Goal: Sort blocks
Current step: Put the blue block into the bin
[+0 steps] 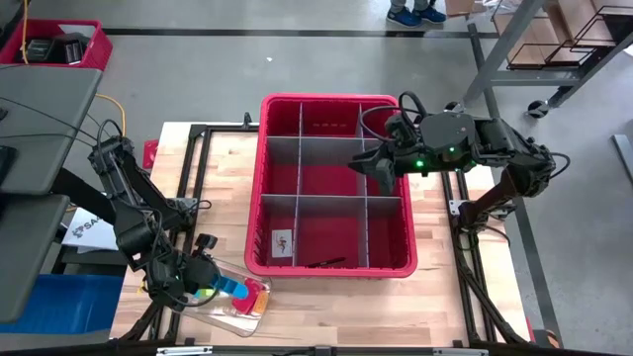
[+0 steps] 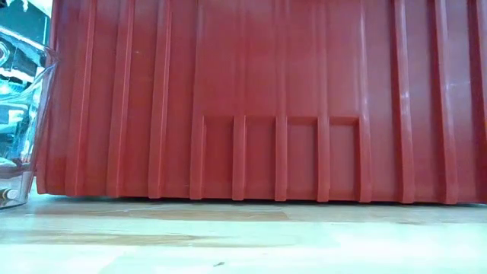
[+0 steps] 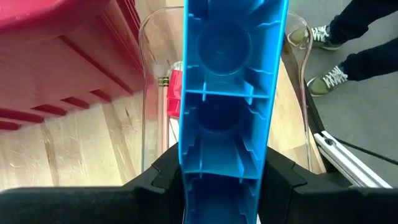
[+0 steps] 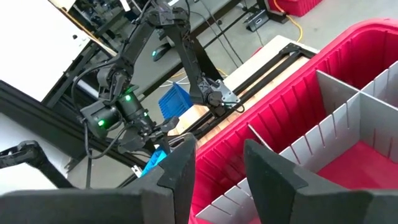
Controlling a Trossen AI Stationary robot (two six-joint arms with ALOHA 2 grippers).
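My left gripper [image 3: 224, 179] is at the table's near left, shut on a long blue block [image 3: 227, 93]. The block's hollow underside faces the wrist camera. Beneath it lies a clear plastic container [image 1: 240, 312] with red, yellow and orange blocks [image 1: 259, 295] inside; a red one [image 3: 174, 93] shows through its wall. My right gripper [image 1: 380, 168] hangs open over the far half of the red bin [image 1: 255, 198], with nothing between its fingers [image 4: 183, 171]. My left gripper pinches the blue block's two long sides at its near end [image 3: 194, 169] between its two fingers. The fingers slant downward and the block sticks out ahead of them, lengthwise, over the clear container. The block's far end runs out of the wrist picture.
Grey dividers [image 1: 331, 196] split the red bin into compartments; a small card [image 1: 283, 240] and a thin black item [image 1: 324, 263] lie in the near ones. The bin's wall [image 2: 266, 99] fills the low view. A person's shoes [image 3: 326, 78] stand beside the table.
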